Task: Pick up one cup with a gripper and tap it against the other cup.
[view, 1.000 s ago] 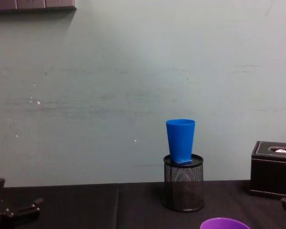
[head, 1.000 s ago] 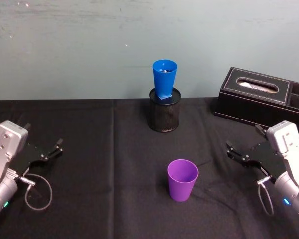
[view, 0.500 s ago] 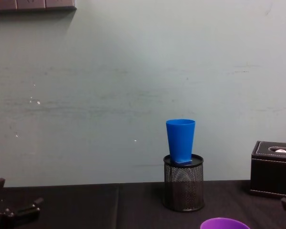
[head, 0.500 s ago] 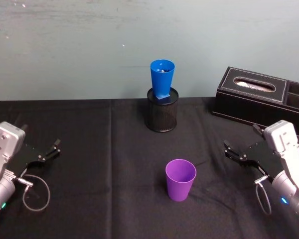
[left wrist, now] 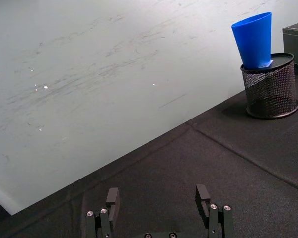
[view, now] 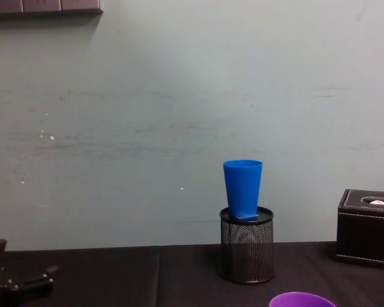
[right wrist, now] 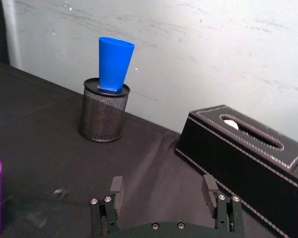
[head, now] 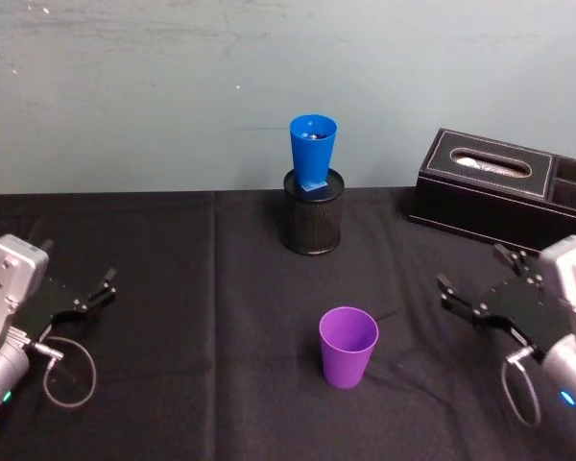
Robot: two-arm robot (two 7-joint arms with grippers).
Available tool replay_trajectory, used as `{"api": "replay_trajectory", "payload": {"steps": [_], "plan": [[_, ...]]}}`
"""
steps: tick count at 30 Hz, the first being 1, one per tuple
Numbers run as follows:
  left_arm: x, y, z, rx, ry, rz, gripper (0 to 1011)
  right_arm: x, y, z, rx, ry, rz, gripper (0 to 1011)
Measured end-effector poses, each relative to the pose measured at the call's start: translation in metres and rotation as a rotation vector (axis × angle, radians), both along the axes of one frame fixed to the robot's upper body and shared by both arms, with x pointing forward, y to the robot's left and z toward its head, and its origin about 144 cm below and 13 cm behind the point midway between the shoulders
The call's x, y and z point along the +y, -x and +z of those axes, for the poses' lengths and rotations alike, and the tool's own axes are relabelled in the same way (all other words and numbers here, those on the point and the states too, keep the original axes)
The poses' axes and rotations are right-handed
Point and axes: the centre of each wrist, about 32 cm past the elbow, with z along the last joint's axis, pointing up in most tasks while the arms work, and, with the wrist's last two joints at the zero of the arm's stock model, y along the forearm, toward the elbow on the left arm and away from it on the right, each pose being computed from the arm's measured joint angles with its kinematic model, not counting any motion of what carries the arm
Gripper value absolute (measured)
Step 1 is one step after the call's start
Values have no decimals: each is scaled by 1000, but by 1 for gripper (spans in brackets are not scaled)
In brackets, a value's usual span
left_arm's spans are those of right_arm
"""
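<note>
Purple cup [head: 348,346]: stands upright, mouth up, on the black-covered table [head: 211,288] at the lower centre of the head view. Nothing touches it. In the chest view only its rim [view: 302,299] rises from the bottom edge.

Blue cup [head: 312,149]: upright at the upper centre of the head view, with its base standing on the flat, closed top of the mesh pen holder [head: 313,226]. It is well apart from the purple cup and higher in the frame.

Right end effector [head: 472,271]: lower right of the head view, low over the table. Its fingers are spread apart with nothing between them.

Purple cup relative to right end effector: left of the fingertips and lower in the head-view frame, with bare cloth between them and no contact. In the right wrist view the cup lies outside the span of the spread fingers [right wrist: 116,187].

Left end effector [head: 98,293]: lower left of the head view, fingers parted and empty. The purple cup is well apart, towards the frame's centre.

Tissue box [head: 499,187]: black, at the upper right of the head view, above the right end effector in the frame.
</note>
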Motion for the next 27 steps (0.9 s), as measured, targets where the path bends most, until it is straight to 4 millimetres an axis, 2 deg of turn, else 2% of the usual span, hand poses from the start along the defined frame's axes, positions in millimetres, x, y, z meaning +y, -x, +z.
{"api": "replay_trajectory", "payload": {"steps": [6, 9, 13, 21, 27], "plan": [[0, 0, 0, 0, 0, 0, 1000, -25, 18, -4, 49, -48, 84, 1000], [0, 0, 0, 0, 0, 0, 1000, -40, 28, -9, 79, -65, 197, 1000], [0, 0, 0, 0, 0, 0, 1000, -49, 33, -13, 100, -75, 291, 1000], [0, 0, 0, 0, 0, 0, 1000, -44, 37, -24, 141, -115, 480, 1000], [0, 0, 0, 0, 0, 0, 1000, -35, 34, -28, 154, -156, 516, 1000]]}}
